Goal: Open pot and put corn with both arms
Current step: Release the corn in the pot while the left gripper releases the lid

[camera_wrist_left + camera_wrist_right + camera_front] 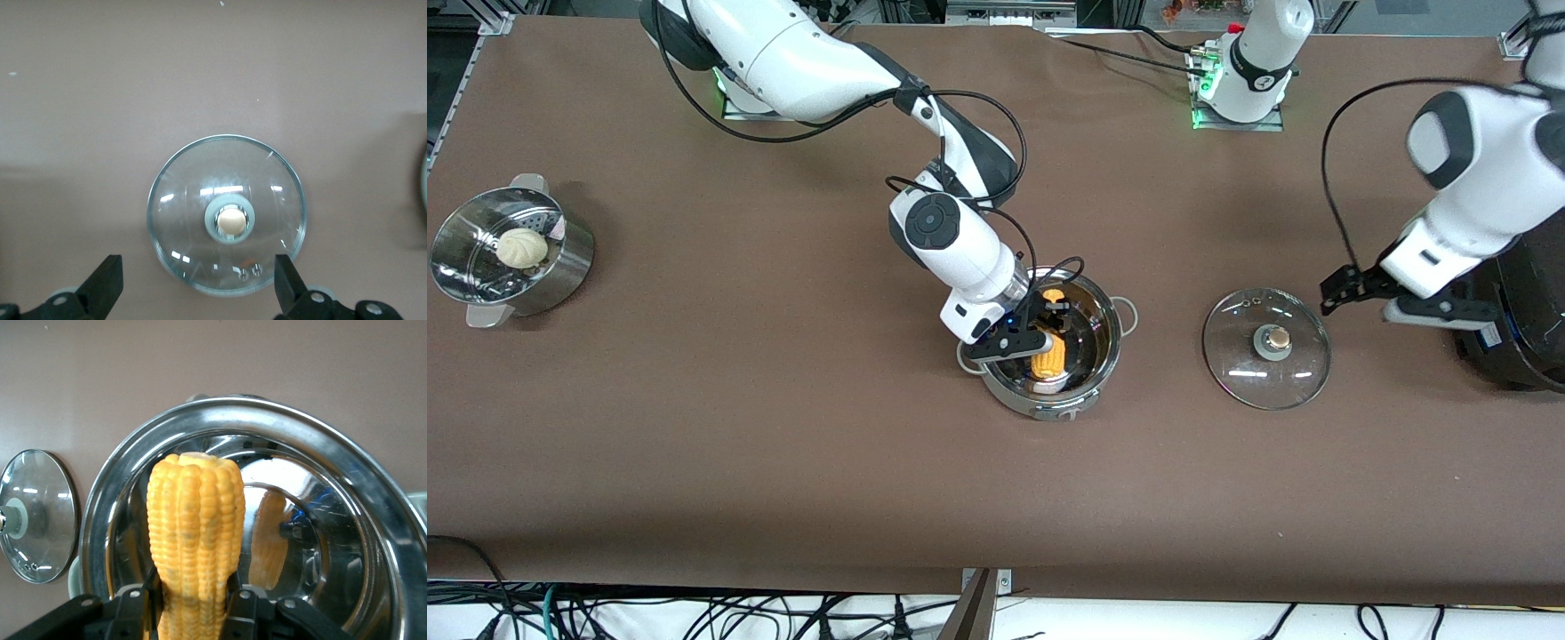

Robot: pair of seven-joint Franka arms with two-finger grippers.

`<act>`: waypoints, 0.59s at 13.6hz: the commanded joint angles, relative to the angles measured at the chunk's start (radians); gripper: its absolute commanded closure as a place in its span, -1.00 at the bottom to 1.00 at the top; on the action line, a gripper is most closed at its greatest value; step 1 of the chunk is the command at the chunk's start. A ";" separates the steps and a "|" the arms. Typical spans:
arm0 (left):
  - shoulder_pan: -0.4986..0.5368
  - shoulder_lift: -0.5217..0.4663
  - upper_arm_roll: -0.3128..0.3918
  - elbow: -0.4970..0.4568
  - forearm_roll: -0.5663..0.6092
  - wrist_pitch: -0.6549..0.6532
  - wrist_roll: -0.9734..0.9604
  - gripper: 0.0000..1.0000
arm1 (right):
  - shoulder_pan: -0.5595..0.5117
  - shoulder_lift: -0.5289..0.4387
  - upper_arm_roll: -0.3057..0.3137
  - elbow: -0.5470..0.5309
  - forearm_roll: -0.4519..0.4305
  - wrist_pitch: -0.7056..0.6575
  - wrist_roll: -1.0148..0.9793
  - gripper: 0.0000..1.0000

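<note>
The steel pot [1107, 342] stands open at mid table. My right gripper [1048, 336] is over the pot's mouth, shut on the yellow corn [1049, 354]. In the right wrist view the corn [193, 520] stands between the fingers [248, 608] above the pot's shiny inside [320, 540]. The glass lid [1266, 348] with its copper knob lies flat on the table beside the pot, toward the left arm's end. My left gripper [1352, 289] is open and empty, up over the table at the lid's edge. In the left wrist view the lid [227, 213] lies below the spread fingers [103, 283].
A steel steamer [511, 253] with a white bun [521, 247] stands near the right arm's end of the table. A big black cooker [1525, 329] stands at the left arm's end, close under the left arm.
</note>
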 commanded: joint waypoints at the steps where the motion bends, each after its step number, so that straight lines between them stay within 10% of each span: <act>1: 0.018 -0.031 0.001 0.200 0.045 -0.267 0.016 -1.00 | 0.010 0.020 -0.002 0.031 0.008 0.003 0.009 -0.20; 4: 0.029 -0.031 -0.013 0.369 0.068 -0.512 0.013 -1.00 | 0.010 0.018 -0.002 0.028 0.004 0.003 0.009 -0.99; 8: 0.117 -0.028 -0.202 0.521 0.071 -0.695 -0.155 -1.00 | 0.009 0.005 -0.003 0.030 -0.001 -0.008 0.007 -1.00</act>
